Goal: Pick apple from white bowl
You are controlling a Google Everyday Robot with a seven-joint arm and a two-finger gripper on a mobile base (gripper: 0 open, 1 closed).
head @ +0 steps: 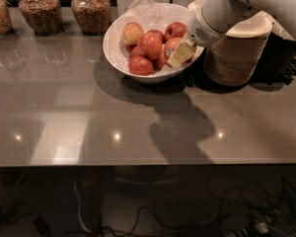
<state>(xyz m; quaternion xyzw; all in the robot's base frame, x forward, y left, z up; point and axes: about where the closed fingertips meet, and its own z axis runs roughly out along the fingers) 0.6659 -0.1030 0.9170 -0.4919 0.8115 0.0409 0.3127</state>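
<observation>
The white bowl (113, 51), lined with crumpled white paper, stands at the back middle of the grey counter and holds several apples. The orange-red apple (170, 45) with a small sticker low on its side lies at the bowl's right side. Other apples lie beside it: a pale one (132, 33) at the left, a red one (151, 44) in the middle, one (140, 65) at the front and a darker one (175, 29) at the back. My gripper (179, 55) reaches down from the upper right into the bowl's right side and lies against the stickered apple.
A stack of cream disposable bowls (234, 53) stands right of the white bowl, under my arm. Three glass jars of grains or nuts (91, 9) line the back left. The counter's front edge (138, 164) runs across the lower middle, with cables on the floor below.
</observation>
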